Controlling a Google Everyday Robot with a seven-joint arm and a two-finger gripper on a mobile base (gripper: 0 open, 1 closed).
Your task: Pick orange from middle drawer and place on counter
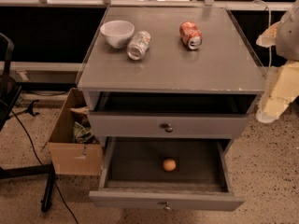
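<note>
Waiting mid-floor in the open middle drawer [201,202], the orange [169,164] lies exposed from above for your reach. Your gripper [280,92] hangs right of the worktop [187,69], well apart from the fruit; it is open.

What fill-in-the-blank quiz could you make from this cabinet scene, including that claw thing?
1. The orange lies in the open middle drawer, the ___ of the two knobbed drawers.
2. The silver can and the red can on the counter both lie on their ___.
3. The claw hangs at the picture's ___ edge, beside the cabinet and away from the orange.
Missing words: lower; sides; right.
</note>
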